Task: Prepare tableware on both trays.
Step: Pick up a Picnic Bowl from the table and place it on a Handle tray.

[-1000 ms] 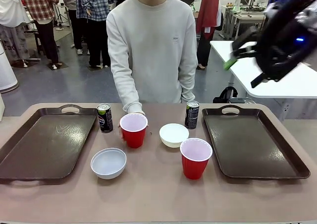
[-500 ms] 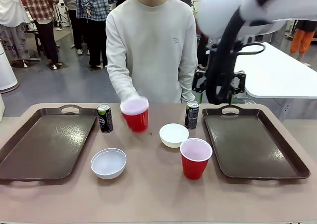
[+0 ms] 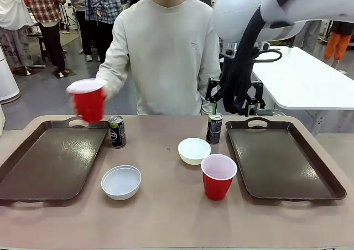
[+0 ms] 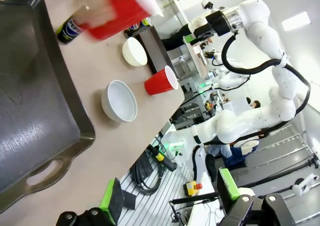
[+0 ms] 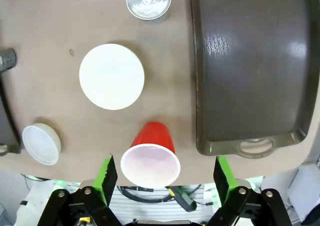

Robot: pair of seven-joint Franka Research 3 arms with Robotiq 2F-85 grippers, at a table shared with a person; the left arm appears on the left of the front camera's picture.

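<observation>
**Cup in the air over the left tray, both end effectors empty**

The counter (image 3: 166, 217) was a matte tan slab. At each end lay a big dark brown tray. The left tray (image 3: 50, 161) and the right tray (image 3: 282, 161) were both bare, glossy plastic with raised rims, rounded corners and loop handles; the left one showed pale scuffs.

The white right arm (image 3: 249, 12) hung over the far side, above the right can. Its right end effector (image 5: 165, 178) looked straight down from well above the counter, green pads spread wide and gripping nothing. The left end effector (image 4: 170, 193) stood out past the counter's near edge, just as wide open and just as empty.

The person (image 3: 166, 51) stood at the far side, and one hand (image 3: 108, 89) held the held cup (image 3: 88, 100), motion-blurred, over the left tray's far end.

Between the trays stood the rest, all apart from one another. The near bowl (image 3: 121, 182) and the far bowl (image 3: 194, 150) were small, round, smooth and white. The standing cup (image 3: 218, 176), tapered red plastic with a pale inside, sat upright just beside the right tray. The left can (image 3: 116, 131) and the right can (image 3: 214, 128), slim and dark with silvery tops, each stood by the far inner corner of its tray.
</observation>
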